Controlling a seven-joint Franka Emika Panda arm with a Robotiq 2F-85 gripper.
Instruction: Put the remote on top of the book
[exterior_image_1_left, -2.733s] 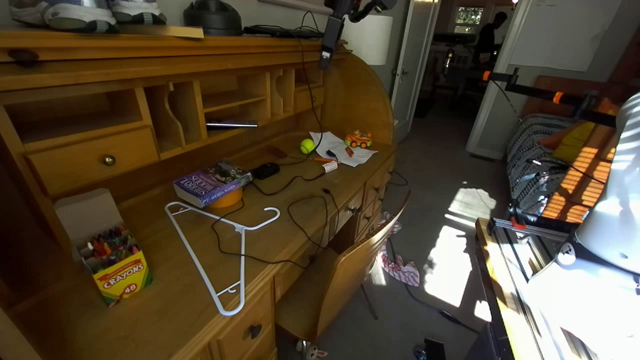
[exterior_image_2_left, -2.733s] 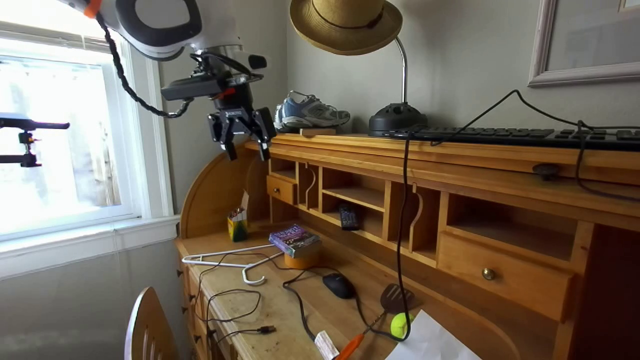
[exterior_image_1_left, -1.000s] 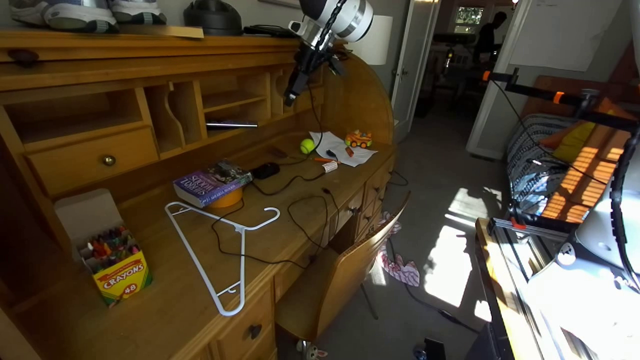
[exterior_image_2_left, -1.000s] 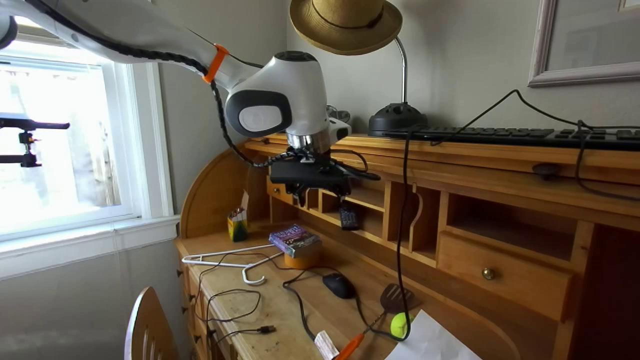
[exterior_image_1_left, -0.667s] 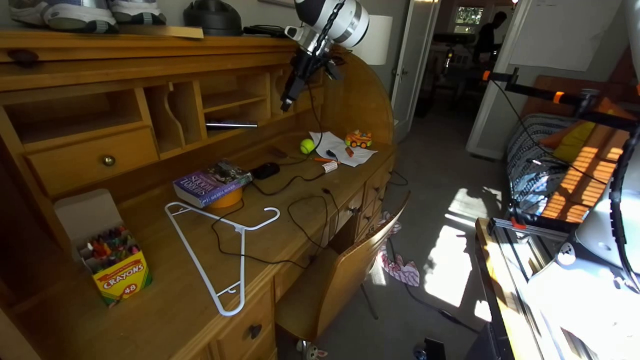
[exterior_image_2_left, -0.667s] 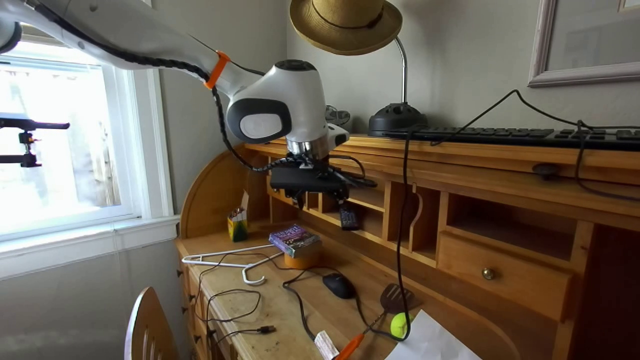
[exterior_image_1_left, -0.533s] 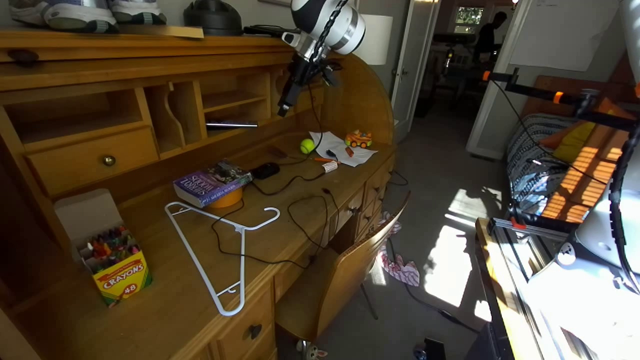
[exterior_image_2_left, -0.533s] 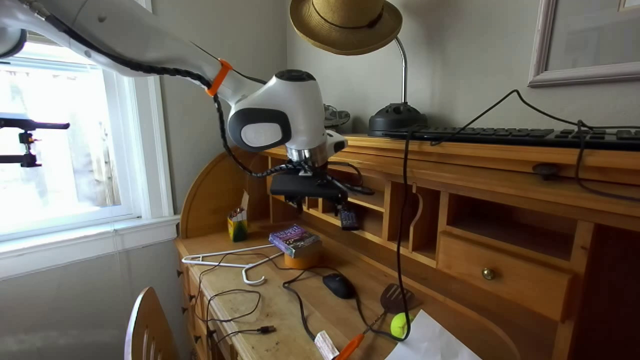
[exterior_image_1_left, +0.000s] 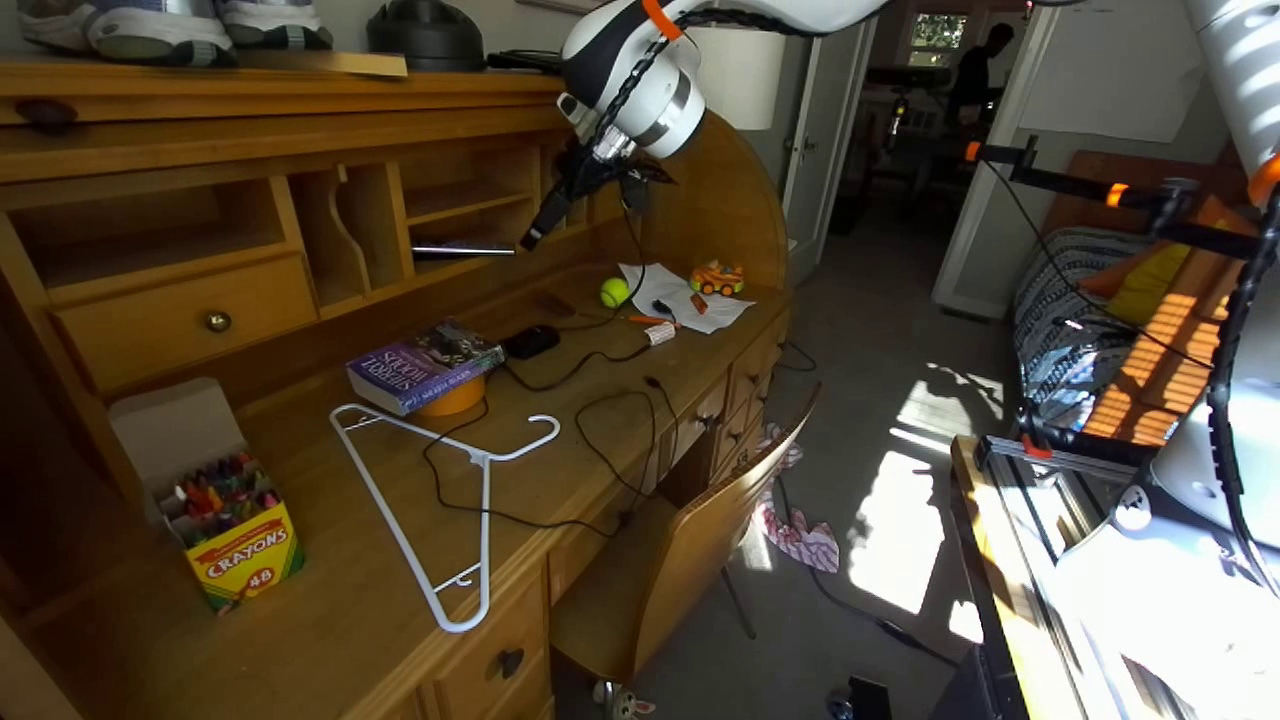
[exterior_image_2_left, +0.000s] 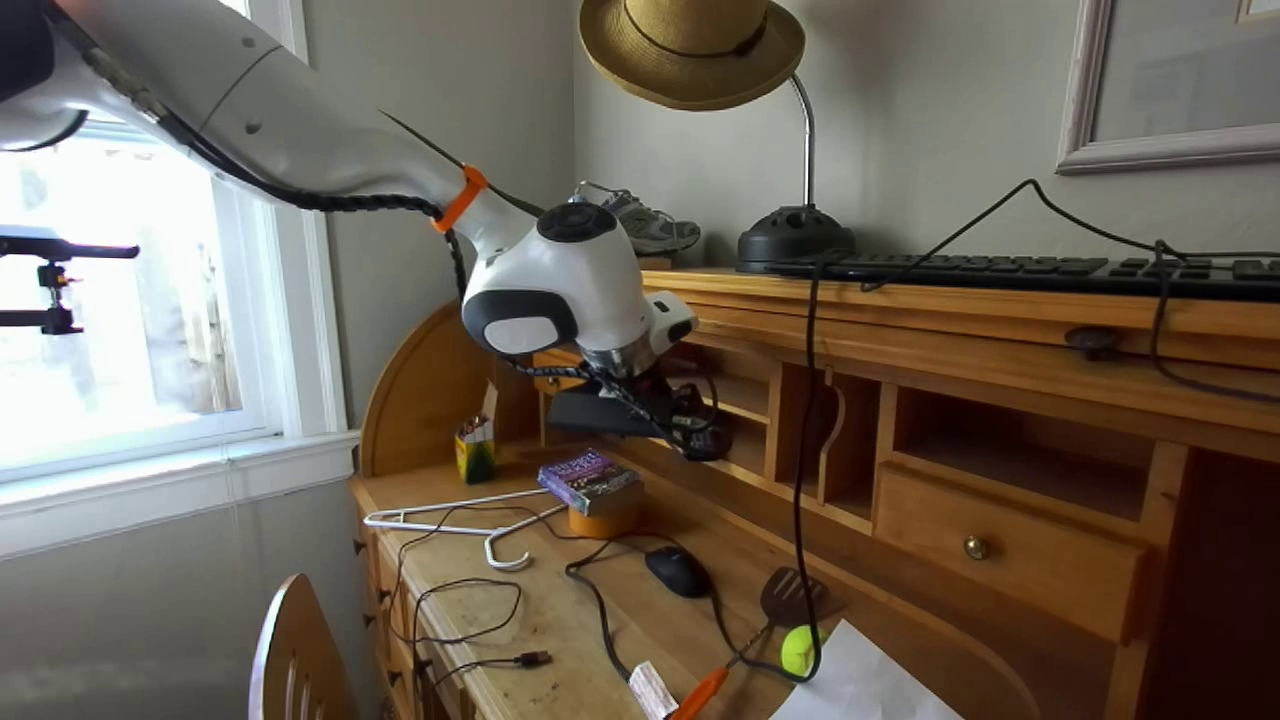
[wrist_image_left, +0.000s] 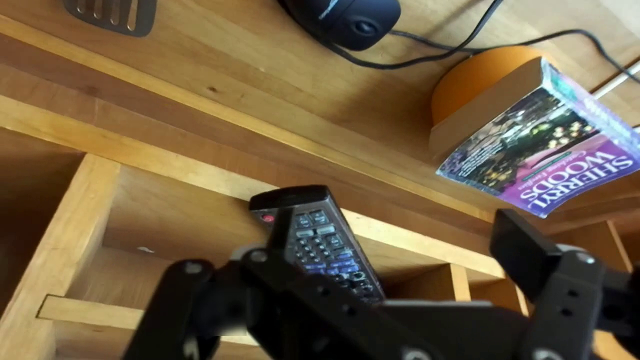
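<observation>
The black remote (wrist_image_left: 325, 240) lies in a cubby of the desk hutch, its end sticking out over the shelf edge. In an exterior view the remote (exterior_image_1_left: 463, 250) shows edge-on; in the other exterior picture my gripper mostly covers it. The purple book (wrist_image_left: 545, 150) lies on a round orange object (exterior_image_1_left: 455, 397); it shows in both exterior views (exterior_image_1_left: 425, 362) (exterior_image_2_left: 590, 480). My gripper (wrist_image_left: 400, 235) is open and tilted toward the cubby. In the wrist view its left finger overlaps the remote's face, the right finger stands well to the side. Contact cannot be told. Nothing is gripped between the fingers.
Cubby dividers (wrist_image_left: 75, 235) and the shelf lip surround the remote. A black cord (exterior_image_2_left: 805, 450) hangs in front of the hutch. A mouse (exterior_image_2_left: 678, 571), a white hanger (exterior_image_1_left: 485, 520), a crayon box (exterior_image_1_left: 240, 540), cables and a spatula (exterior_image_2_left: 790, 597) lie on the desk.
The arm has come down from above the hutch to the remote's cubby, and the gripper has tilted toward it. The remote and book have not visibly moved.
</observation>
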